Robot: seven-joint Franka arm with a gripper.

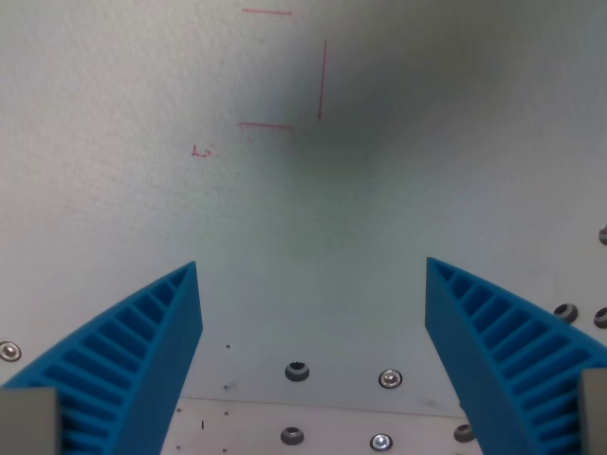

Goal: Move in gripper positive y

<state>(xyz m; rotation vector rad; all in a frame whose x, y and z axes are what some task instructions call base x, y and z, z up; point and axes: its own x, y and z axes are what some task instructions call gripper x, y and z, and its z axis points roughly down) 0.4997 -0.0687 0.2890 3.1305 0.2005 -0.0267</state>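
Observation:
My gripper (311, 270) is open above a pale grey table (142, 95), with nothing between its two blue ribbed fingers. One finger (133, 355) rises from the wrist view's lower left, the other (503, 351) from the lower right. Thin red lines (285, 66) are drawn on the table at the top centre, forming part of a rectangle. A small red mark (200, 151) lies to their lower left. A soft dark shadow falls across the surface near the red lines.
Several screws and bolt holes (297, 370) dot the table along the bottom of the wrist view, beside a seam to a whiter panel (247, 427). More bolts (566, 311) sit at the right edge and one (9, 351) at the left edge.

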